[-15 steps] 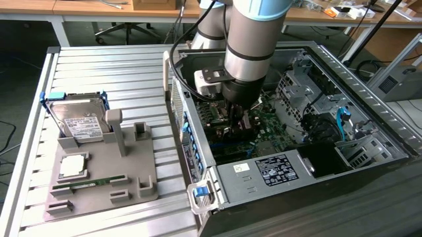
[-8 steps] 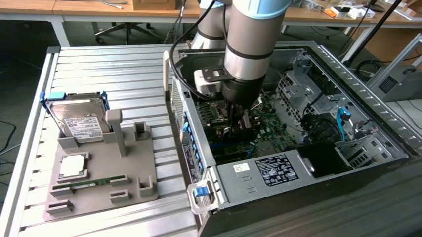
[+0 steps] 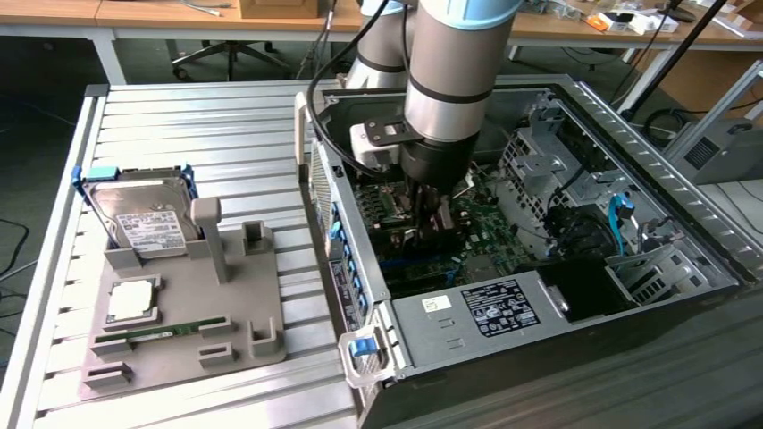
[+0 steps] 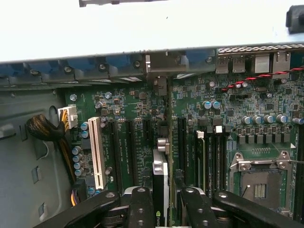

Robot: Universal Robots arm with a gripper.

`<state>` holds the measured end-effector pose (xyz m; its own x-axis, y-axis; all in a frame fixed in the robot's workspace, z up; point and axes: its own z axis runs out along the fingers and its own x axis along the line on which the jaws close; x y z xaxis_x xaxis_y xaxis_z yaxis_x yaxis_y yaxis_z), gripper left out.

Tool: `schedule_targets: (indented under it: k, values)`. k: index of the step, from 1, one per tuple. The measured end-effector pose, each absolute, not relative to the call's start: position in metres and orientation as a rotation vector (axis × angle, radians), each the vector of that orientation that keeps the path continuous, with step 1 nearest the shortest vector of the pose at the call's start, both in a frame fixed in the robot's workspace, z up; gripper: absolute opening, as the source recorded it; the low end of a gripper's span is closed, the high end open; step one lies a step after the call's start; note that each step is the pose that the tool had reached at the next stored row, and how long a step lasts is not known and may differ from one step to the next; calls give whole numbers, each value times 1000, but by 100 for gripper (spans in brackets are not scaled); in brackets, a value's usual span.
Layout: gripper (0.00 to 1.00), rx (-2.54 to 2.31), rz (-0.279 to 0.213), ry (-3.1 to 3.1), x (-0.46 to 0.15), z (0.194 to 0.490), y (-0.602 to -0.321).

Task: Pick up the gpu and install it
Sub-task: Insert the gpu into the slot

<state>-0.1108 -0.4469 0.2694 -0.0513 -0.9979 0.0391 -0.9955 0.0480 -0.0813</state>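
In the wrist view the gpu (image 4: 160,173) is seen edge-on, a thin dark card with a silver part. It runs from between the fingers toward its metal bracket (image 4: 164,64) at the case's rear wall. My gripper (image 4: 166,202) is shut on the card, one black finger on each side. The card stands upright over the black expansion slots of the green motherboard (image 4: 256,128), and whether it is seated I cannot tell. In the exterior view the gripper (image 3: 424,219) reaches straight down into the open computer case (image 3: 667,179).
A white slot (image 4: 96,152) and a cable bundle (image 4: 45,130) lie beside the card; the processor socket (image 4: 259,180) is on the other side. On the exterior view's left, a grey fixture (image 3: 238,304) holds a hard drive (image 3: 143,219) and a green memory stick (image 3: 167,332).
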Motion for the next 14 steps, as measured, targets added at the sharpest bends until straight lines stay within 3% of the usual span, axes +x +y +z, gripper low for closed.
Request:
schedule_targets:
  k: [14]
  values:
    - [27, -2178, -147, 2231, -111, 265, -442]
